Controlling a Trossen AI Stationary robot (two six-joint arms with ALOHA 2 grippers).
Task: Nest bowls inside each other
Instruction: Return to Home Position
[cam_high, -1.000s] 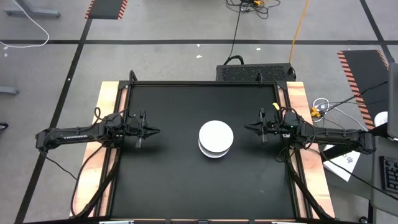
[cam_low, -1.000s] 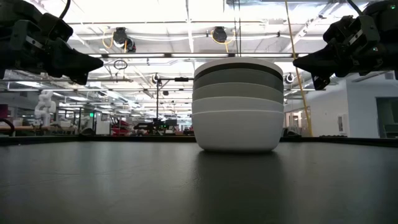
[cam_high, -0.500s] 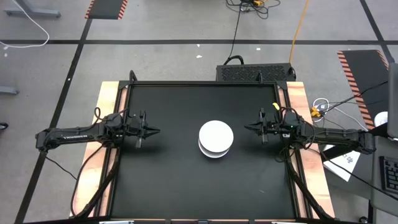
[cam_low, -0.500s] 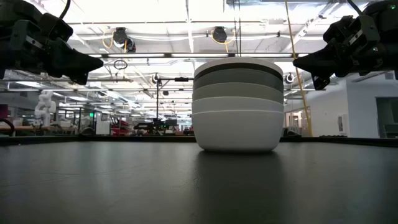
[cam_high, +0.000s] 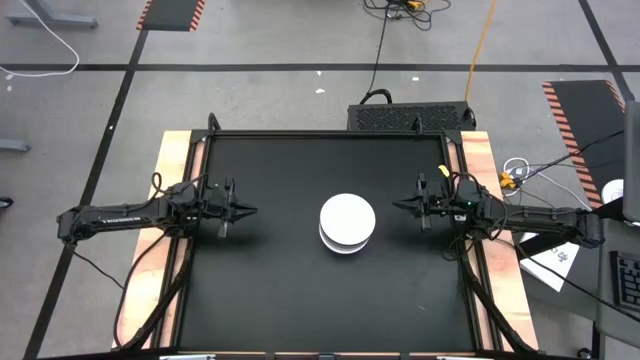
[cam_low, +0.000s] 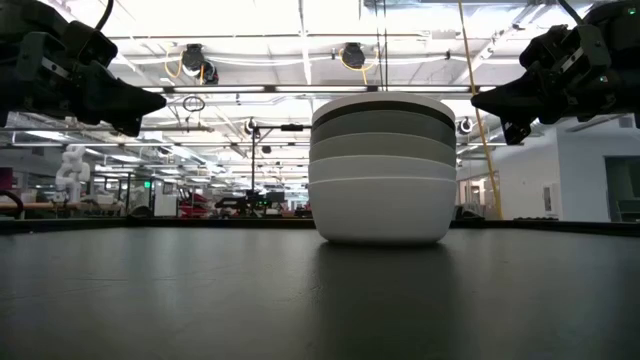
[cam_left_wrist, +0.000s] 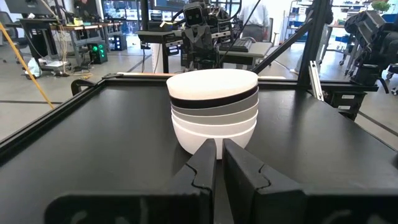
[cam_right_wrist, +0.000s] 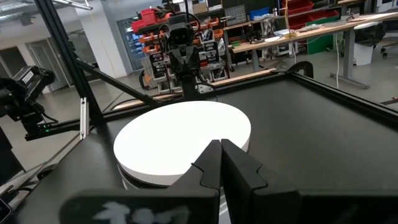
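We log table (cam_high: 270, 290) | nested bowls (cam_high: 347, 222) stand upright dead ahead of both tools, between them | right gripper (cam_high: 398, 207) nearer than left gripper (cam_high: 250, 211), neither touching | both finger pairs pressed together on nothing

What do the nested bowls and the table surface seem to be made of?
Bowls: probably plastic, matte; thin even rims, flat white, grey and black bands, no glaze shine. Table surface: black matte sheet, material unclear; shows only a dull reflection under the stack.
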